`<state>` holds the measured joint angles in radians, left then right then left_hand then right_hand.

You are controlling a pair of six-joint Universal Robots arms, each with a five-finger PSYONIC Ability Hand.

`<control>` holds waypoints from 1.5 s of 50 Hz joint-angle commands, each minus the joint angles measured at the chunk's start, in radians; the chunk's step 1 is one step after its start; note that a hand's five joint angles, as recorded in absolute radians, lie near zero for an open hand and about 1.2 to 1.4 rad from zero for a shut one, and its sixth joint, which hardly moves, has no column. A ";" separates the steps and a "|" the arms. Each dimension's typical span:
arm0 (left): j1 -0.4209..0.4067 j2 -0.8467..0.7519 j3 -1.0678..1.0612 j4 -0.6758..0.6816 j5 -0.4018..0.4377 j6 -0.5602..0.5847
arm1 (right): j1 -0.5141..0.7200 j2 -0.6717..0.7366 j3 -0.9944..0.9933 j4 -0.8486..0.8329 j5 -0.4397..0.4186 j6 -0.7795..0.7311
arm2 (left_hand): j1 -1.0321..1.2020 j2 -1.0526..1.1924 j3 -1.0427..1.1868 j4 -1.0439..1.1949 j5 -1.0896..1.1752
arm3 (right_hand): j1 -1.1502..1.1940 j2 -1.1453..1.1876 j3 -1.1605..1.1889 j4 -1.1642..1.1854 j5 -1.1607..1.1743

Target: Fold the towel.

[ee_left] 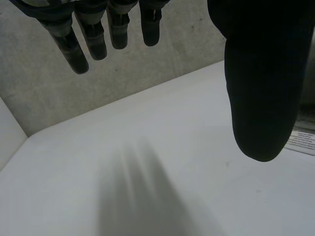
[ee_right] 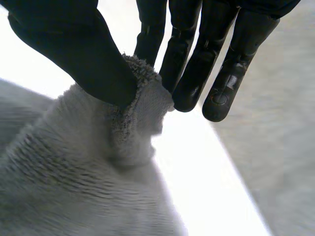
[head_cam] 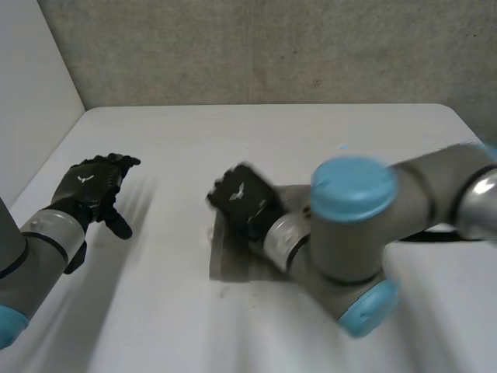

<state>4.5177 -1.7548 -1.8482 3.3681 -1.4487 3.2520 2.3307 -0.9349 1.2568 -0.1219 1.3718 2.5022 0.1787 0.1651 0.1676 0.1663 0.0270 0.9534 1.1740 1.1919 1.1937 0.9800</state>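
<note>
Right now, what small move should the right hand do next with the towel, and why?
Probably carry the pinched part across the towel and lay it down. The right hand pinches a raised bit of the towel between thumb and fingers, while the rest lies on the table. The left hand is open, apart from the towel.

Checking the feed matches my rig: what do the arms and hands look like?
The left arm and right arm are grey tubes with light-blue round caps. The left hand and right hand are black, glove-like, each with a small white mark on its back.
</note>
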 commanded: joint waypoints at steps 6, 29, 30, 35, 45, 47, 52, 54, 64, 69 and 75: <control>-0.031 0.012 0.017 -0.001 0.005 -0.002 | 0.039 0.041 0.027 0.018 0.024 0.009 | -0.004 0.009 0.007 0.008 -0.027 | -0.346 -0.566 -0.584 -0.586 -0.547; -0.338 -0.323 0.397 -0.013 -0.071 -0.072 | -0.436 -0.363 0.547 0.088 -0.050 0.214 | -0.004 0.009 0.007 0.008 -0.027 | -0.779 -0.999 -1.017 -1.019 -0.980; -0.345 -0.365 0.411 -0.013 -0.087 -0.071 | -0.491 -0.364 0.594 0.065 -0.066 0.198 | -0.004 0.009 0.007 0.008 -0.027 | -0.769 -0.990 -1.008 -1.010 -0.970; -0.382 -0.439 0.420 -0.016 -0.122 -0.058 | -0.605 -0.363 0.685 0.010 -0.112 0.167 | -0.004 0.009 0.007 0.008 -0.027 | -0.506 -0.726 -0.744 -0.746 -0.707; -0.427 -0.442 0.354 -0.032 -0.156 -0.020 | -0.636 -0.306 0.662 -0.050 -0.135 0.178 | -0.004 0.009 0.007 0.008 -0.027 | 0.443 0.222 0.204 0.203 0.242; -0.440 -0.430 0.328 -0.048 -0.174 -0.023 | -0.631 -0.308 0.615 -0.065 -0.125 0.204 | -0.004 0.009 0.007 0.008 -0.027 | 0.443 0.222 0.204 0.203 0.242; -0.443 -0.362 0.285 -0.081 -0.205 -0.031 | -0.587 -0.317 0.505 -0.062 -0.086 0.268 | -0.004 0.009 0.007 0.008 -0.027 | 0.443 0.222 0.204 0.203 0.242; -0.440 -0.333 0.270 -0.088 -0.214 -0.031 | -0.539 -0.320 0.461 -0.061 -0.080 0.290 | -0.004 0.009 0.007 0.008 -0.027 | 0.443 0.222 0.204 0.203 0.242; -0.373 -0.109 0.155 -0.093 -0.272 -0.034 | -0.232 -0.217 0.204 0.013 -0.062 0.356 | -0.004 0.009 0.007 0.008 -0.027 | 0.443 0.222 0.204 0.203 0.242; -0.315 -0.011 0.112 -0.093 -0.280 -0.034 | -0.036 -0.075 0.087 0.038 -0.068 0.354 | -0.004 0.009 0.007 0.008 -0.027 | 0.443 0.222 0.204 0.203 0.242; -0.255 0.043 0.095 -0.093 -0.272 -0.032 | 0.015 0.021 0.052 0.044 -0.065 0.356 | -0.004 0.009 0.007 0.008 -0.027 | 0.443 0.222 0.204 0.203 0.242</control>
<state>4.2146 -1.7539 -1.7411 3.2745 -1.7276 3.2186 2.2776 -1.0261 1.3503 -0.0842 1.3073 2.8594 0.1751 0.1644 0.1651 0.1663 0.0270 0.9103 1.1714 1.1844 1.1930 0.9789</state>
